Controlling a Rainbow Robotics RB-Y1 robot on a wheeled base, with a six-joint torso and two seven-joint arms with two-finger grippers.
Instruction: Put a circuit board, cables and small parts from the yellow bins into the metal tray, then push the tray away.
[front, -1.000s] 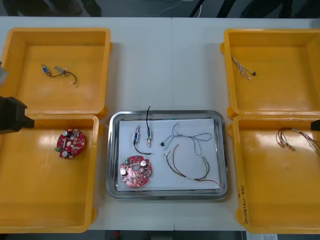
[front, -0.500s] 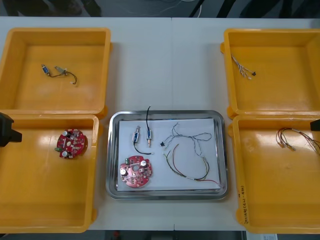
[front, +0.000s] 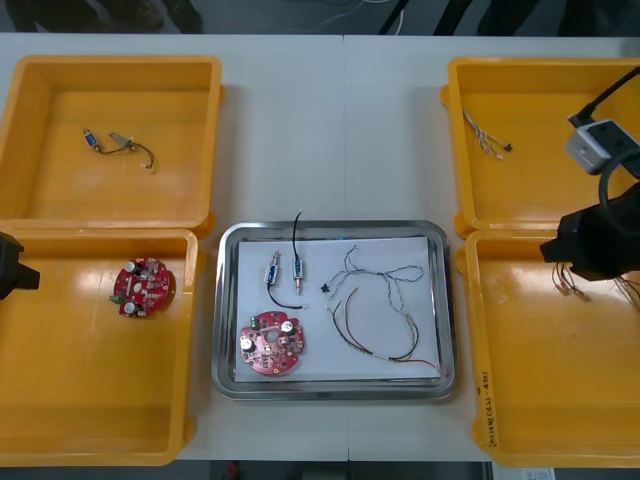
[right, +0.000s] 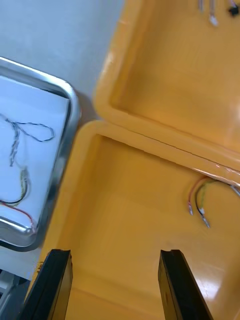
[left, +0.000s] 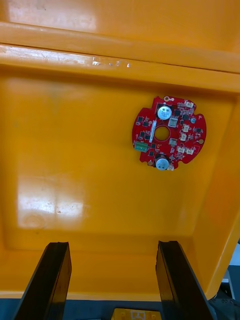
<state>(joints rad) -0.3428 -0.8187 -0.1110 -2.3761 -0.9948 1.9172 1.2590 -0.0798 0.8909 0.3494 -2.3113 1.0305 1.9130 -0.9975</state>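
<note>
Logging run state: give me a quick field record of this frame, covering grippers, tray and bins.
left gripper: jaws open, over near left yellow bin, short of its round red circuit board
right gripper: jaws open, over near right yellow bin, near its red and yellow cable
shiny metal tray: white inside; holds another round red circuit board, twisted blue and white cable, small metal parts
tray push: not yet done

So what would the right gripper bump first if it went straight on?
Probably the bare floor of the near right yellow bin. The right gripper is open above it; the red and yellow cable lies aside.
</note>
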